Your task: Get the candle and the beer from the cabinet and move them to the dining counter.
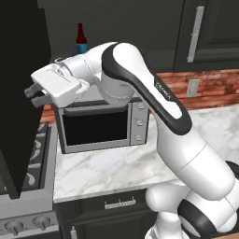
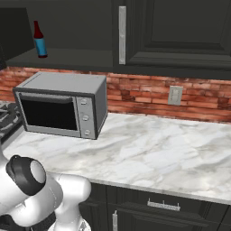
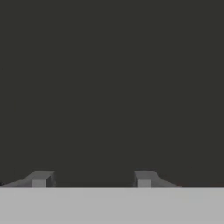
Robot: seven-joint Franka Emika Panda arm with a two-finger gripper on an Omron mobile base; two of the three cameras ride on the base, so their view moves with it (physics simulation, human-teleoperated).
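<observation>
The beer (image 1: 81, 39) (image 2: 39, 39), a dark red-brown bottle with a blue label, stands upright on the open shelf of the black cabinet (image 2: 171, 31). The cabinet's dark door (image 1: 21, 93) hangs open at the left. My gripper (image 1: 33, 95) is level with the door's edge, below and left of the beer and well apart from it. In the hand view my gripper (image 3: 92, 179) faces a plain dark surface, and its fingertips (image 3: 41, 178) stand apart with nothing between them. The candle is hidden. The dining counter is out of view.
A silver toaster oven (image 1: 100, 123) (image 2: 63, 106) sits on the marble worktop (image 1: 116, 163) under the shelf. A stove (image 1: 28, 196) adjoins it on the left. A brick backsplash with an outlet (image 2: 175, 94) runs behind. Dark drawers (image 2: 162, 205) lie below.
</observation>
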